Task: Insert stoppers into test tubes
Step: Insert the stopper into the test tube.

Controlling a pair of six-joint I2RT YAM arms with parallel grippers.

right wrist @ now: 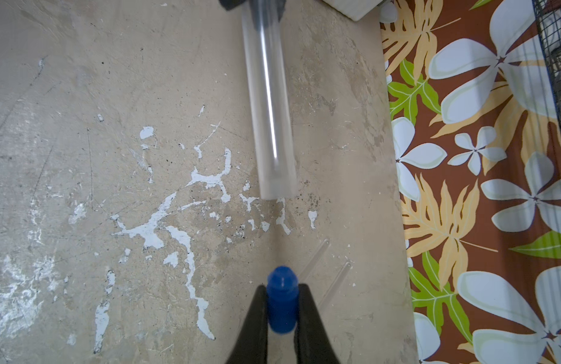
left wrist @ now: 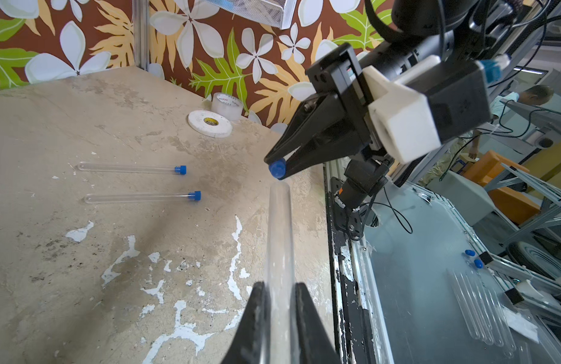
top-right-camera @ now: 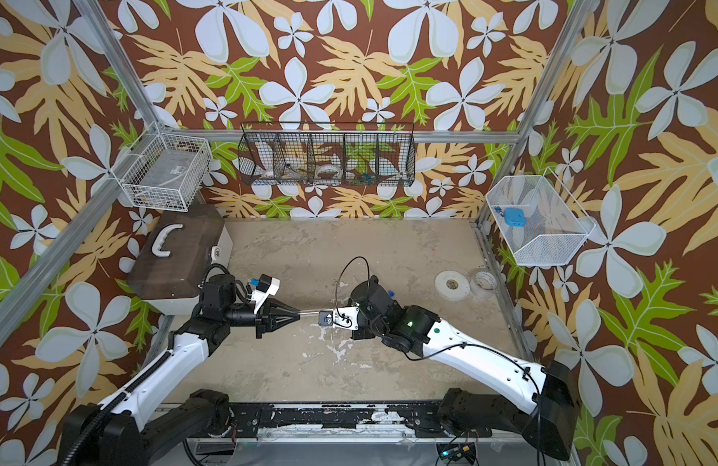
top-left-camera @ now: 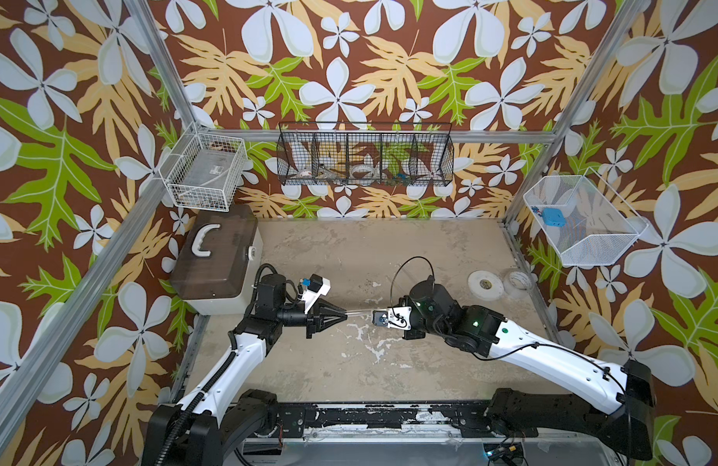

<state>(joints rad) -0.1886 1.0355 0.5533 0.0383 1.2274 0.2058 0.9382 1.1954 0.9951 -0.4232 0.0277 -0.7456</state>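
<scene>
Test tubes [left wrist: 279,239]: three, one held and two lying on the surface [left wrist: 83,110]; more beyond the edge, too blurred to count.
Stoppers [left wrist: 277,168]: three here, plus two loose beyond the edge.
Tape rolls [left wrist: 209,123]: two.
Wire baskets [top-left-camera: 430,161]: three.

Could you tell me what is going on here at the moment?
The left gripper is shut on a clear test tube, held above the table. The right gripper is shut on a blue stopper, facing the tube's open mouth with a gap between them; it is not yet in. Two other tubes lie on the table, already stoppered.
</scene>
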